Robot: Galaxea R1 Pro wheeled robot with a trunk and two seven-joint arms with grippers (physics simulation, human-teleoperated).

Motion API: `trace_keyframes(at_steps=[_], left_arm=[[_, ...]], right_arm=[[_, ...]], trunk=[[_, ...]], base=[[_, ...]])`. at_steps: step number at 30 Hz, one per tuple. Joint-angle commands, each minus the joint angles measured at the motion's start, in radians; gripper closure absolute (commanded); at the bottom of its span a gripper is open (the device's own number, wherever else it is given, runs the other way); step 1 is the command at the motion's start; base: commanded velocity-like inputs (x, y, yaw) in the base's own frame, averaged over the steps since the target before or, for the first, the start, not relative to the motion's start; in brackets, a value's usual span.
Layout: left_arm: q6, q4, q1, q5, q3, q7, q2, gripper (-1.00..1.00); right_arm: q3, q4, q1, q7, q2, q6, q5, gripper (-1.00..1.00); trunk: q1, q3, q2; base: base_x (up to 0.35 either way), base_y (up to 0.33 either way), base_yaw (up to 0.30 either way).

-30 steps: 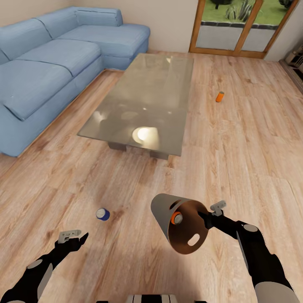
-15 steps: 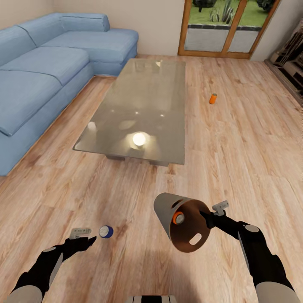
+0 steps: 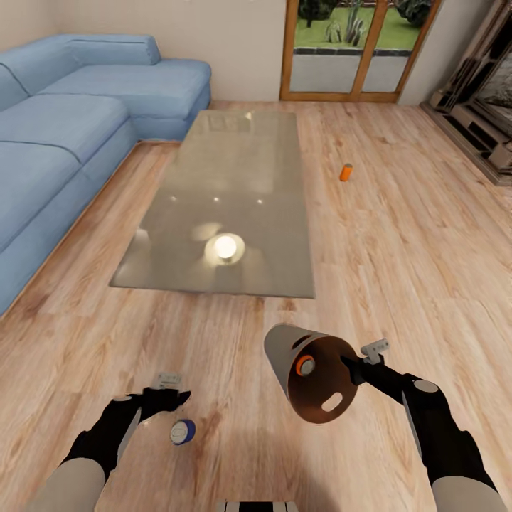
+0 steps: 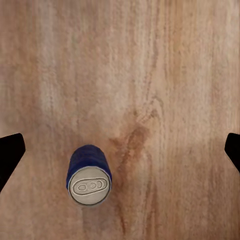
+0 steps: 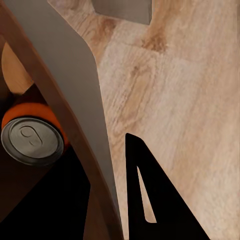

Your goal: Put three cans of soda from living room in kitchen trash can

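The left gripper (image 3: 173,395) hangs spread wide above the dark blue soda can (image 3: 183,431) standing near the glass low table (image 3: 235,213). The right gripper (image 3: 353,368) pinches the tilted grey tapered bucket (image 3: 284,353), an orange can (image 3: 306,365) inside; another orange can (image 3: 345,171) stands beside the table.

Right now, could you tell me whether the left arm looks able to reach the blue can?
Probably yes: the left gripper hangs open just above the blue can, with bare floor between.
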Motion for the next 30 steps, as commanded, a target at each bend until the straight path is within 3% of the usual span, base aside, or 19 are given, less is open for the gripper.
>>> trace_keyframes(at_steps=[1, 3, 4, 10, 17, 23, 30], left_arm=[[0.018, 0.002, -0.01, -0.001, -0.016, 0.023, -0.001, -1.0], [0.063, 0.003, -0.023, 0.0, -0.047, 0.076, -0.004, -1.0], [0.116, 0.004, -0.032, 0.001, -0.075, 0.137, -0.011, -1.0], [0.237, 0.005, -0.051, 0.002, -0.124, 0.346, -0.066, -1.0], [0.285, -0.002, -0.054, 0.008, -0.132, 0.38, -0.083, -1.0], [0.291, -0.001, -0.054, 0.007, -0.135, 0.345, -0.109, -1.0], [0.291, 0.001, -0.055, 0.005, -0.137, 0.298, -0.113, -1.0]], right_arm=[[0.001, -0.001, 0.0, 0.002, -0.001, 0.003, -0.011, 1.0], [0.0, -0.001, 0.0, 0.002, -0.002, 0.003, -0.011, 1.0], [0.0, -0.001, 0.0, 0.002, -0.003, 0.003, -0.011, 1.0], [0.0, -0.002, 0.0, 0.002, -0.001, 0.004, -0.009, 1.0], [0.001, -0.002, 0.0, 0.002, 0.001, 0.006, -0.008, 1.0], [0.001, -0.003, 0.0, 0.001, 0.001, 0.006, -0.008, 1.0], [0.0, -0.01, -0.001, -0.001, 0.0, 0.008, -0.008, 1.0]], trunk=[[0.0, 0.001, 0.0], [0.0, 0.002, 0.0], [0.0, 0.002, 0.0], [0.0, 0.002, 0.0], [0.0, 0.002, 0.0], [0.0, 0.002, 0.0], [0.0, 0.002, 0.0]], base=[[0.263, 0.229, -0.1], [0.258, 0.223, -0.072], [0.192, 0.164, -0.041], [0.081, 0.069, -0.017], [0.009, 0.008, -0.002], [0.0, 0.0, 0.0], [0.0, 0.0, 0.0]])
